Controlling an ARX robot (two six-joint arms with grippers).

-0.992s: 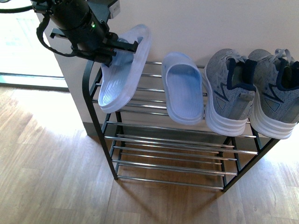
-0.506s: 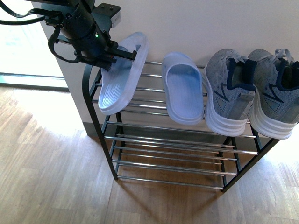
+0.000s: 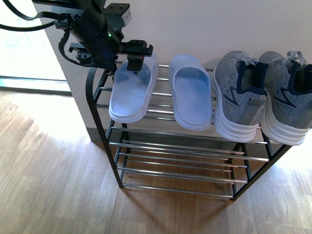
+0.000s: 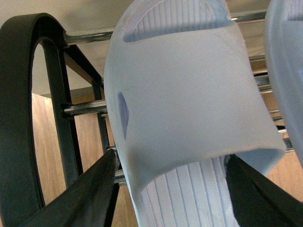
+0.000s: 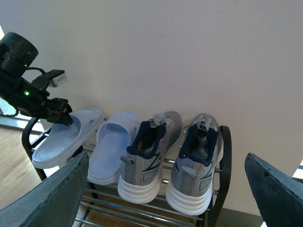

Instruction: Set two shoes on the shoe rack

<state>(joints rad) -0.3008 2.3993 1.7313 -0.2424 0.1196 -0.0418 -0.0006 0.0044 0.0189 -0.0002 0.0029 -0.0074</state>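
In the front view the shoe rack stands against a pale wall on a wood floor, its top shelf of chrome rods carrying four shoes in a row. The left hand comes in from ten o'clock, one dark finger outside the left edge and the other in the foot opening of the left slide, which lies sole-down on the rods at the rack's nine o'clock end; whether the fingers press the slide's edge or merely straddle it cannot be told here. Just beside it toward three o'clock lies the second slide, then the first grey sneaker and, touching it, the second grey sneaker at the far end, both heels facing the camera. In the left wrist view the slide's pale blue strap fills the frame, with one dark finger outside the slide's left edge and the other in the foot opening, the ribbed footbed showing below; the rack's black frame and rods sit behind. In the right wrist view the right hand is spread wide apart and holds nothing, well away from the rack, with all four shoes lined up on the top shelf beyond it.
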